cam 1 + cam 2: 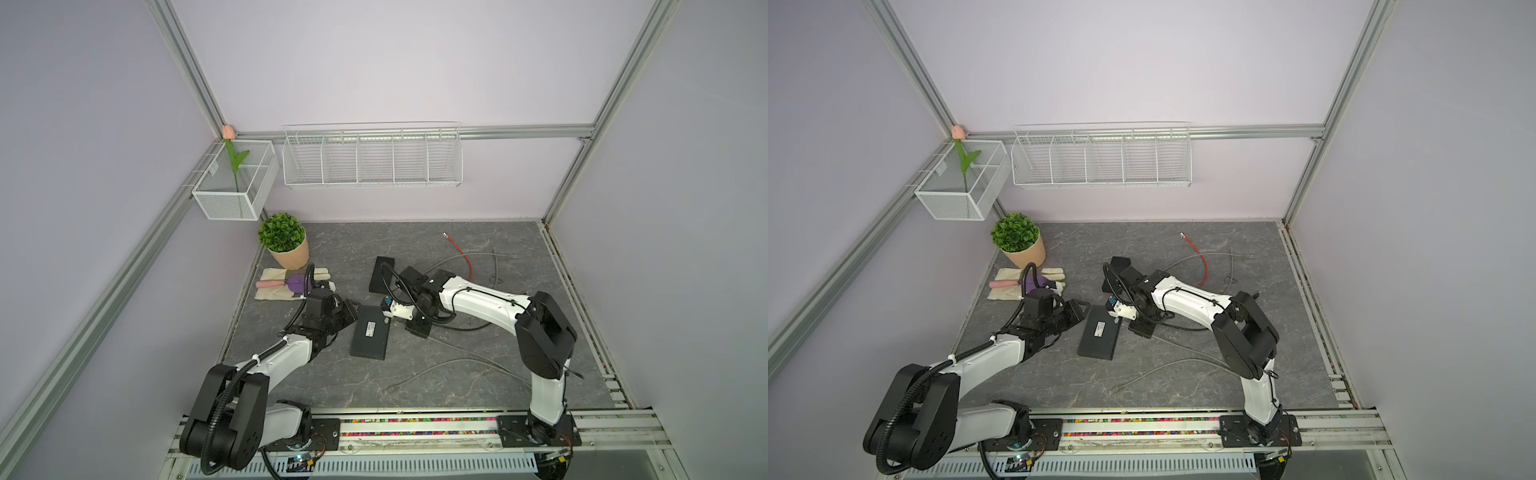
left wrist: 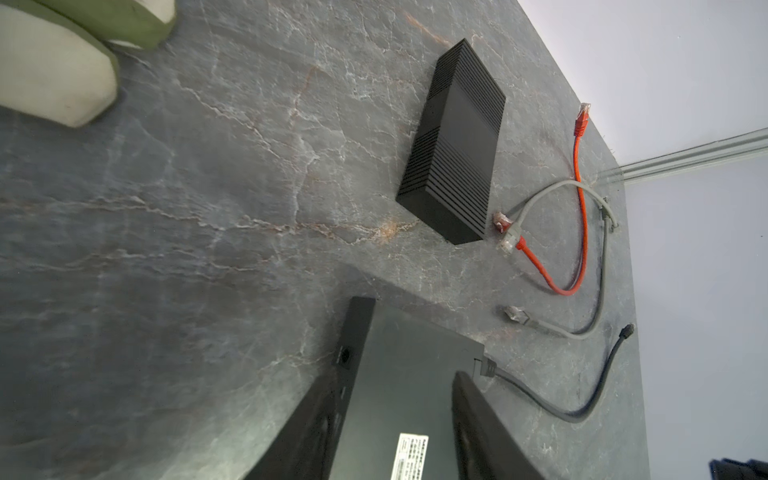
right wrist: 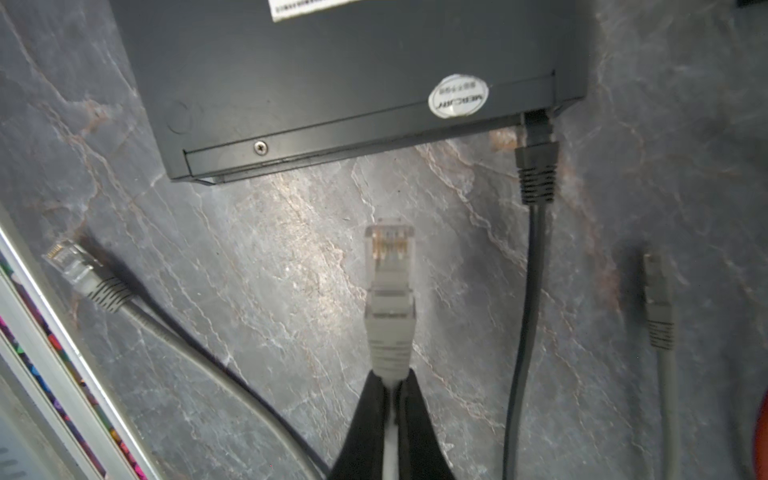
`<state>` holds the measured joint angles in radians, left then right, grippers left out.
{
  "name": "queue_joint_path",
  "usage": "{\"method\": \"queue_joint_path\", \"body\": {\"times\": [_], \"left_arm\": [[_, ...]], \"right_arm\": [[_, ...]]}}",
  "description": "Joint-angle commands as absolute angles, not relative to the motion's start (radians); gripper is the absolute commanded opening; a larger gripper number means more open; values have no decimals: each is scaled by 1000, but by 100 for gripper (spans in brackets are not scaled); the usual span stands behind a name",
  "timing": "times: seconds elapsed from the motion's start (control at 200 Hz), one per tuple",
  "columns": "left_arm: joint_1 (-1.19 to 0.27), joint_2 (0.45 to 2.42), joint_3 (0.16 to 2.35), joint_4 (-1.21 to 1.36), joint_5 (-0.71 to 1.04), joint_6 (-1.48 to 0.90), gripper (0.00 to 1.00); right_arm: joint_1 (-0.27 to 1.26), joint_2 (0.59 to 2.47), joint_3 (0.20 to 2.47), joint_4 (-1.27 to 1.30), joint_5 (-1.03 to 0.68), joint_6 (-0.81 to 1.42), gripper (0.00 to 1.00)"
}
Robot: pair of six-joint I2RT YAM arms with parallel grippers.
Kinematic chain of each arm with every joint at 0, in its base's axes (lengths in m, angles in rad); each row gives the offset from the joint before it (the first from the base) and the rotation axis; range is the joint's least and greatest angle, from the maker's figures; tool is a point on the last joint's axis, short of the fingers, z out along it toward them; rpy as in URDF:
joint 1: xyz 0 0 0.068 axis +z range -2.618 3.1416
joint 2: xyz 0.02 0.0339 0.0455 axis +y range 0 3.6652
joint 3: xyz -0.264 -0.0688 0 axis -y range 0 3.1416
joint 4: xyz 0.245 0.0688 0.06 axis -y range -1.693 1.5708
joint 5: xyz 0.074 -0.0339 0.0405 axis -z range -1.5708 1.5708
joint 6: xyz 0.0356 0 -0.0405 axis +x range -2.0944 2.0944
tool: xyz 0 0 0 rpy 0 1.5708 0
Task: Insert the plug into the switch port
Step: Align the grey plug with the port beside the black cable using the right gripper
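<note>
Switch (image 3: 353, 75) ports can't be made out: the R wrist view gets only the top face and the lip of the port side, and the box is cut off at that frame's upper edge. In both top views the plug is too small to pick out beside the R arm (image 1: 478, 297). The L wrist view is blurred toward its left edge. Whether the L jaws touch the switch can't be told. They stand spread, one black finger (image 2: 482, 428) on each side of the switch's end at bottom centre of that frame. R jaws are pressed together at bottom centre of the R wrist view, pinching the tail of the pale grey boot behind the plug (image 3: 390, 253). The plug sticks out straight ahead of them, clear tip aimed at the switch's port edge w/ a strip of bare counter (image 3: 291, 232) between – not in yet. It sits left of a dark grey cable (image 3: 536, 174) already seated at the switch's right corner. Count: 4 plugs in that view – 1 held, 1 seated, 2 loose plugs, one (image 3: 70, 262) at left and one (image 3: 656, 291) at right. There are 2 black boxes, the switch + a ribbed box (image 2: 453, 145) further back. Also 1 red cable (image 2: 583, 224) and 2 arms.
</note>
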<state>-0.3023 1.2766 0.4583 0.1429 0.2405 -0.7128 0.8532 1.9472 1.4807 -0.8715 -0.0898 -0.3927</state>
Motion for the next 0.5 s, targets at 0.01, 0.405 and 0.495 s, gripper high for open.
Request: {"method": "queue_joint_path", "body": {"times": [0.01, 0.405, 0.495], "left_arm": [[-307, 1260, 437, 164, 235, -695, 45], [-345, 1373, 442, 230, 251, -692, 41], [-346, 1411, 454, 246, 269, -689, 37]], "right_arm": [[851, 1975, 1506, -915, -144, -385, 8], [875, 2107, 1614, -949, -34, -383, 7], [880, 2117, 1627, -950, -19, -387, 7]]}}
